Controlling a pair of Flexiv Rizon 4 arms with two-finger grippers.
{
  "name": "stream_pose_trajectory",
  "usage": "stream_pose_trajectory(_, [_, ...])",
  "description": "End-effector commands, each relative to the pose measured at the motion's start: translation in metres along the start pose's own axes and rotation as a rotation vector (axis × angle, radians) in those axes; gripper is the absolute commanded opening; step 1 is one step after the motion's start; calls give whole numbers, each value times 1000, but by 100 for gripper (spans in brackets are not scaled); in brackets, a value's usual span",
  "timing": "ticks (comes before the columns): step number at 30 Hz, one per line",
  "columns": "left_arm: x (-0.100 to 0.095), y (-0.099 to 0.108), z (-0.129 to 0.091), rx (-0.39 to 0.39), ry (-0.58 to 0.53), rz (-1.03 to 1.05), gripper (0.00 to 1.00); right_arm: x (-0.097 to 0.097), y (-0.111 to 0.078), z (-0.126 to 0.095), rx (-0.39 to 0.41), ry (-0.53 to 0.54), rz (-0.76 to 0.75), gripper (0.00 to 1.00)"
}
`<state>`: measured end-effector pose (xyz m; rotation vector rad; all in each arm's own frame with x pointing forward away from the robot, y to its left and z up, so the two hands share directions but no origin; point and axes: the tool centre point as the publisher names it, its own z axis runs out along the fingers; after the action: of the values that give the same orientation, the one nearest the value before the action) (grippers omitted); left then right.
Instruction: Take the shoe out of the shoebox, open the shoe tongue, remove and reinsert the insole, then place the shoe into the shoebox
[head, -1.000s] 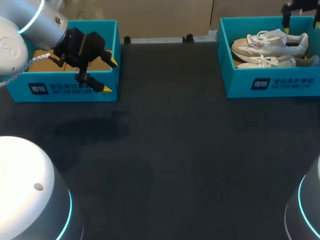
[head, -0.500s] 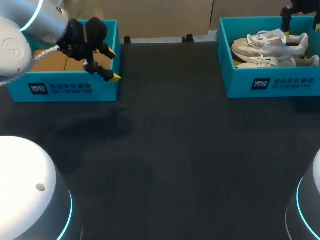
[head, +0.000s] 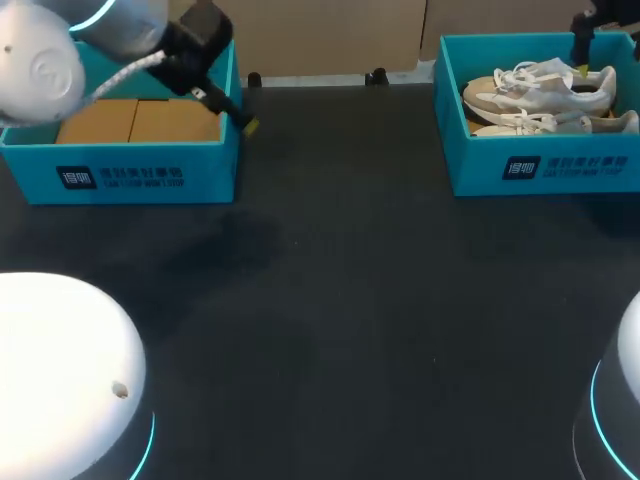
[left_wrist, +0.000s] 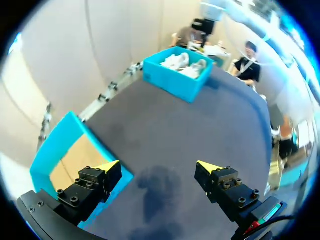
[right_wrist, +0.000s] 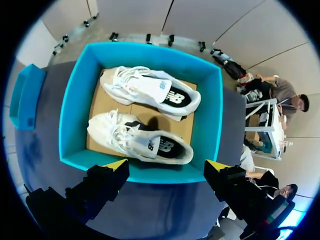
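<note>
Our right tool (right_wrist: 165, 170) hangs over the right-hand box (right_wrist: 70, 105), fingers wide apart, nothing between them. Below it two white shoes (right_wrist: 147, 90) lie side by side on the cardboard floor of that box, laces up, toes pointing the same way. Out to the left, our other tool (left_wrist: 157, 170) is also spread and empty, poised over the corner of the left box (left_wrist: 52, 150), which shows only bare cardboard inside; dark surface (head: 340, 300) stretches between the boxes. Which step are we in? Hard to call: shoes sitting in the box fits a pick-up about to come, and equally a shoe already put back. If a grab is next, we judge it needs a straight drop onto one shoe's heel or collar.
</note>
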<state>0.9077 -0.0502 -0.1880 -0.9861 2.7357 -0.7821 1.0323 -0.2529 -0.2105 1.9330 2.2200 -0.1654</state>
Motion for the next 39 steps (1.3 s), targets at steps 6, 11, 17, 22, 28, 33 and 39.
stream_pose_trajectory(6, [-2, -2, 5, -261, -241, -487, 100, -3, -28, -13, 14, 9, 17, 100])
stream_pose_trajectory(11, [-12, 7, 7, -270, -308, -614, 100, -1, -42, -19, 31, 12, 12, 100])
stream_pose_trajectory(17, [-23, 13, 5, -244, -366, -791, 100, 3, -60, -28, 10, 46, -2, 100])
stream_pose_trajectory(22, [-25, 16, 7, -235, -354, -910, 100, 6, -76, -30, -15, 52, 7, 100])
stream_pose_trajectory(28, [-26, 20, 10, -269, -315, -990, 100, 13, -93, -33, -28, 44, 4, 100])
stream_pose_trajectory(33, [-29, 26, 15, -298, -318, -981, 100, 19, -105, -32, -25, 46, 5, 100])
stream_pose_trajectory(39, [-30, 33, 25, -331, -330, -978, 100, 23, -117, -28, -36, 59, 52, 100])
